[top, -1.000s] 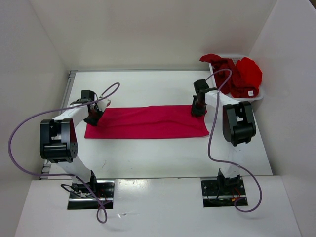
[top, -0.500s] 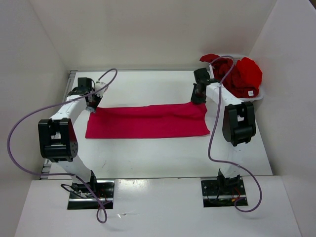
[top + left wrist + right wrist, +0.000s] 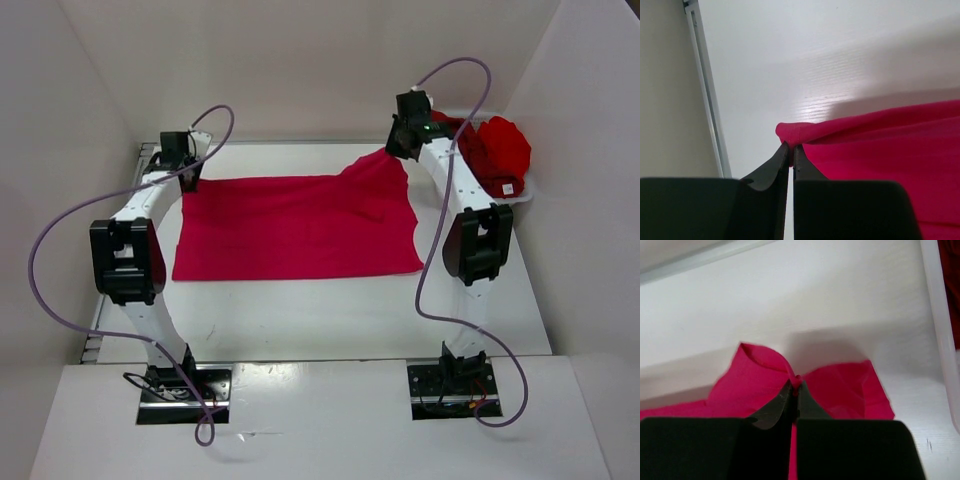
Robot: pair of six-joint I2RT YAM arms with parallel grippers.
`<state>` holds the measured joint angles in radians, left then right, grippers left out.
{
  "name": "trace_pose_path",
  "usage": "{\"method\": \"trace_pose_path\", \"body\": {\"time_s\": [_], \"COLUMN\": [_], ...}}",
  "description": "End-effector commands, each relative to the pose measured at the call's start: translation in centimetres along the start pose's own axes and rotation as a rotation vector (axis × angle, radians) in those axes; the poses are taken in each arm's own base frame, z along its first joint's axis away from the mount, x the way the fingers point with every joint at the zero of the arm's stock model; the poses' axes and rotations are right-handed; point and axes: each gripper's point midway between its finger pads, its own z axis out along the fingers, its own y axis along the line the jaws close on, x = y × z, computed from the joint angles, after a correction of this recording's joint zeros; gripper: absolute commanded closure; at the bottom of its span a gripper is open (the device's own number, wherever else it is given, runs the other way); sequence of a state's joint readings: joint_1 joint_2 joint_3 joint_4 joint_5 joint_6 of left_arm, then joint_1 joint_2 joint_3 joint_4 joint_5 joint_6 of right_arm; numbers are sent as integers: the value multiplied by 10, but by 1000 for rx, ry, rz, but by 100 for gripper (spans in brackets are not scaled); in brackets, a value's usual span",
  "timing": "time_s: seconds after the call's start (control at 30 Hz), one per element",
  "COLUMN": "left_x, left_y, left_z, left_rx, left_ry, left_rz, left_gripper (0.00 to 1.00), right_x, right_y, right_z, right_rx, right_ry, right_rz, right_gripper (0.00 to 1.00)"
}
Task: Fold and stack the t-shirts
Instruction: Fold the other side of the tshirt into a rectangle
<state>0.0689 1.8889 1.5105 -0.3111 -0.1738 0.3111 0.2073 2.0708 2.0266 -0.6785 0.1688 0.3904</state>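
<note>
I read the left claw (image 3: pixel 791 147) closed tight on a far corner of the shirt (image 3: pixel 290 225). The right claw (image 3: pixel 794 382), likewise closed, pinches the other far corner off the table (image 3: pixel 300 310). The crimson shirt spreads between the claws, rumpled beside the right.

Crimson t-shirt (image 3: pixel 290 225) now a wide sheet, far edge farther back w/ both jaws, R corner higher.
</note>
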Motion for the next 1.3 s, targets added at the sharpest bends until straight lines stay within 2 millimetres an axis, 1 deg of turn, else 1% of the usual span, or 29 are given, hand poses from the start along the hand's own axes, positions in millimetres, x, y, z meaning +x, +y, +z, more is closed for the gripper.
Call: {"method": "trace_pose_path", "body": {"time_s": [0.0,0.07,0.1,0.17,0.2,0.23,0.27,0.33,0.37,0.4,0.43,0.47,0.53,0.63,0.7,0.73,0.77,0.8,0.87,0.9,0.93,0.97,1.0,1.07,1.1,1.17,1.2,1.23,1.27], "left_x": [21,37,42,58,61,65,69,71,76,80,79,80,84,90,95,96,105,108,122,132,136,138,144,153,153,161,159,159,161], "left_y": [-13,-17,-18,-24,-24,-26,-25,-26,-25,-25,-24,-22,-18,-10,-8,-8,-11,-14,-20,-24,-26,-27,-30,-33,-34,-35,-39,-37,-39], "left_z": [-3,-4,-6,-7,-9,-8,-11,-14,-14,-17,-18,-19,-21,-24,-27,-27,-26,-26,-23,-21,-21,-19,-19,-18,-18,-17,-17,-17,-17], "left_rx": [-8,-7,-4,7,9,13,6,7,2,-4,-9,-19,-32,-33,-35,-34,-24,-9,9,21,25,30,36,49,49,49,54,42,39], "left_ry": [19,45,51,77,80,90,96,98,110,117,108,112,121,135,146,147,167,171,207,231,239,248,260,285,286,307,303,309,310], "left_rz": [19,38,52,69,70,83,84,84,95,96,95,95,89,74,69,80,93,107,125,129,131,141,144,149,149,153,161,164,172], "left_gripper": [100,100,100,100,100,100,100,100,100,100,100,100,100,100,100,100,100,100,100,100,100,100,100,99,99,98,97,97,95], "right_x": [17,32,49,64,83,83,98,99,108,110,106,113,117,121,121,127,134,135,154,158,165,167,174,178,178,189,189,195,197], "right_y": [-10,-15,-16,-20,-26,-27,-31,-33,-38,-39,-37,-40,-37,-40,-40,-40,-39,-38,-43,-44,-45,-41,-44,-45,-45,-42,-42,-45,-42], "right_z": [-15,-17,-19,-21,-19,-23,-23,-31,-33,-35,-42,-44,-49,-57,-57,-57,-57,-57,-53,-52,-49,-49,-47,-44,-44,-39,-39,-37,-38], "right_rx": [24,20,11,6,9,5,9,5,14,14,-3,2,-11,-12,-12,-21,-34,-42,-33,-28,-31,-37,-27,-21,-21,-24,-24,-16,-21], "right_ry": [26,46,69,92,132,122,156,148,165,166,151,162,168,166,166,184,205,210,258,267,284,286,304,316,316,346,346,362,364], "right_rz": [-40,-43,-52,-46,-51,-50,-45,-44,-37,-37,-33,-35,-32,-32,-32,-32,-32,-32,-25,-17,-18,-24,-18,-19,-19,-29,-29,-31,-38], "right_gripper": [100,100,100,100,100,100,100,100,100,100,100,100,100,100,100,100,100,100,100,100,100,100,100,100,100,100,100,100,100]}}
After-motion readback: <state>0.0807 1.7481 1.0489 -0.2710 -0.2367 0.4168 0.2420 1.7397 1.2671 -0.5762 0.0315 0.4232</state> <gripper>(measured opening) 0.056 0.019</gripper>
